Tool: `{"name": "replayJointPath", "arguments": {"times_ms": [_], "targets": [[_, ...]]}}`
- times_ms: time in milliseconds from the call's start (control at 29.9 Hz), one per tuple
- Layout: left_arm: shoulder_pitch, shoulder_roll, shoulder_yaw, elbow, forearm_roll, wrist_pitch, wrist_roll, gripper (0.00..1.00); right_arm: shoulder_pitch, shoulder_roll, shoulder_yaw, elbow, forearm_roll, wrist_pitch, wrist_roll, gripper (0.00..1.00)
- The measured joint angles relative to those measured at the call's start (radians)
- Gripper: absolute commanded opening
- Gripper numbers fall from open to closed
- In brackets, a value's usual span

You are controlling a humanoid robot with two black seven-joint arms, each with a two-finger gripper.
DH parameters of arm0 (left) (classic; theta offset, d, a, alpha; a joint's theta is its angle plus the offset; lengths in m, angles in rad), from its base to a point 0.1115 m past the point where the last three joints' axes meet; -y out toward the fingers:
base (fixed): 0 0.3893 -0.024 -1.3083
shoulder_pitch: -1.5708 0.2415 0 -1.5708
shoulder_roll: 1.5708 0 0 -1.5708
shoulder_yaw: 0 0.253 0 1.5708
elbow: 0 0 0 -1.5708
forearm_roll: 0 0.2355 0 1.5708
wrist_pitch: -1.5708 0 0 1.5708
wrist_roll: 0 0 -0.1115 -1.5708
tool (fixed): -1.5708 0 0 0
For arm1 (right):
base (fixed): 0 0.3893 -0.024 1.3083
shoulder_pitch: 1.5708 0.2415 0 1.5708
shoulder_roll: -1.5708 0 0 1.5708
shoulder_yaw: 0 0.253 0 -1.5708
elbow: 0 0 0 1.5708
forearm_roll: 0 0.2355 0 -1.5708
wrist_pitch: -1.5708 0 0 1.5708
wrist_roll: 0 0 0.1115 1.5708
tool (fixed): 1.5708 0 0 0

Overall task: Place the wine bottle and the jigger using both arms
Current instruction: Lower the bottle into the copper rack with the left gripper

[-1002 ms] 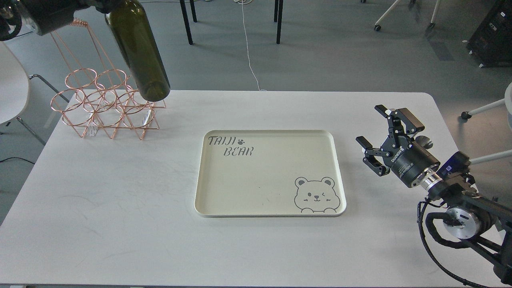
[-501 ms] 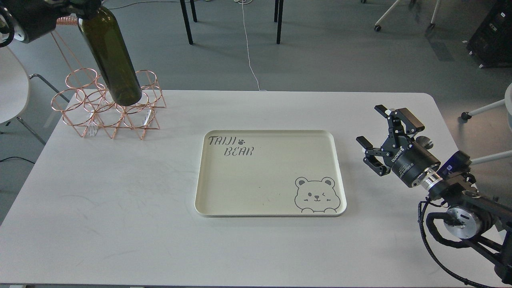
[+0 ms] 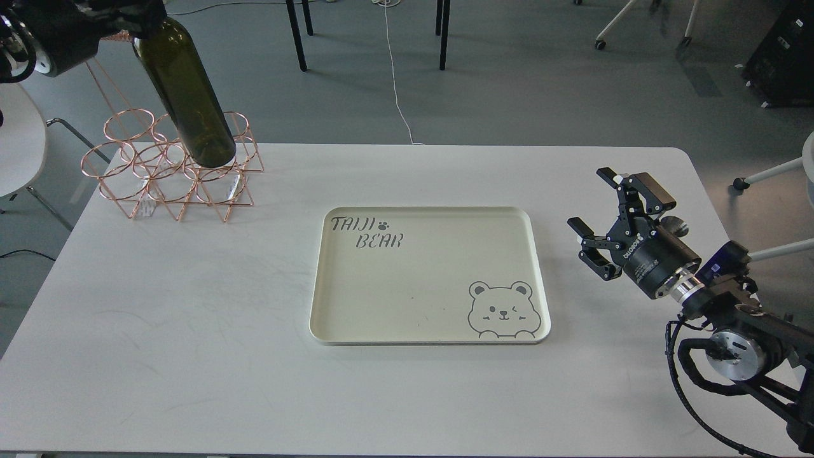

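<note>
My left gripper (image 3: 130, 16) sat at the top left corner of the view, dark and partly cut off by the frame, so I could not make out its two fingers; all I could tell was that the neck end of the wine bottle (image 3: 187, 102) ran up into it and the bottle hung from there, so I judged it was clamped on the neck. The bottle was about upright, its base lower than its neck, and that base hovered over the front row of rings of the copper wire rack (image 3: 168, 168) at the far left of the white table (image 3: 191, 318). Whether the base touched a ring I could not tell.

My right gripper (image 3: 604, 219) hovered over the right side of the table with its fingers spread wide and nothing between them. Just behind it a small shiny metal piece showed, most likely the jigger (image 3: 678, 224), largely hidden by the gripper body. The cream tray (image 3: 426, 213) with the bear drawing lay bare in the middle, well apart from both.

I judged the step in hand was seating the bottle in the rack. The next move called for lining the bottle up over one ring and lowering it straight in before letting go; the jigger was not yet picked up.
</note>
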Motion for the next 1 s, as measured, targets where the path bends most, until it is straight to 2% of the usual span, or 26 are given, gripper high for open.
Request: {"name": "replayJointPath", "arguments": {"times_ms": [1002], "targets": [[0.010,-0.002,0.038,0.003,-0.002,0.014,0.000,0.10,-0.006,-0.004,0.000,0.002,0.000,0.000,0.000,0.98]]}}
